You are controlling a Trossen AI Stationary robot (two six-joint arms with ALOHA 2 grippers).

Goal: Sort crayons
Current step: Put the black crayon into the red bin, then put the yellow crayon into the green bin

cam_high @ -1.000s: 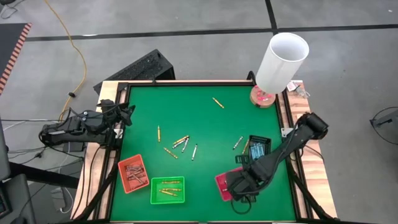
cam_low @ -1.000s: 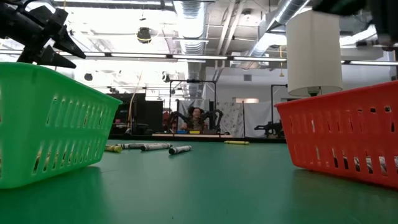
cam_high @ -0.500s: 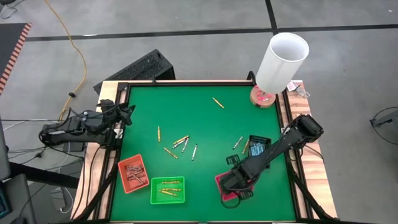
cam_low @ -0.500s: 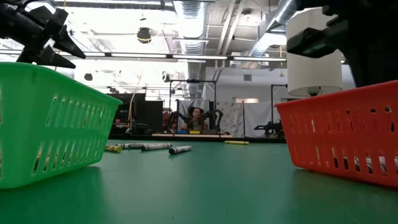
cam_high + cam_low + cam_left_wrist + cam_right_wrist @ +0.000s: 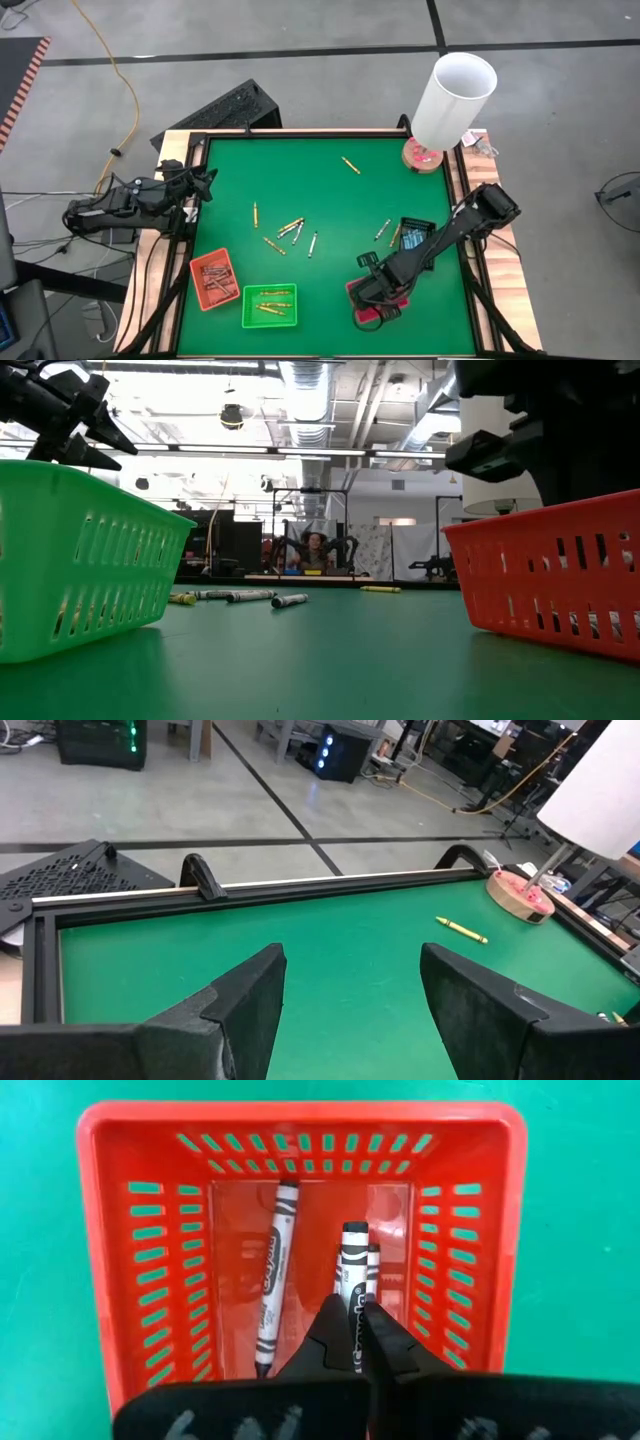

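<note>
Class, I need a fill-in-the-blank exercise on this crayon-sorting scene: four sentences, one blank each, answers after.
1. The right gripper is over the ____ tray.
2. Its fingers are shut on a silvery grey ____.
3. The left gripper waits over the table's left edge with its fingers ____.
4. Between the orange tray and the red one sits the ____ tray.

Answers: red; crayon; open; green
</note>
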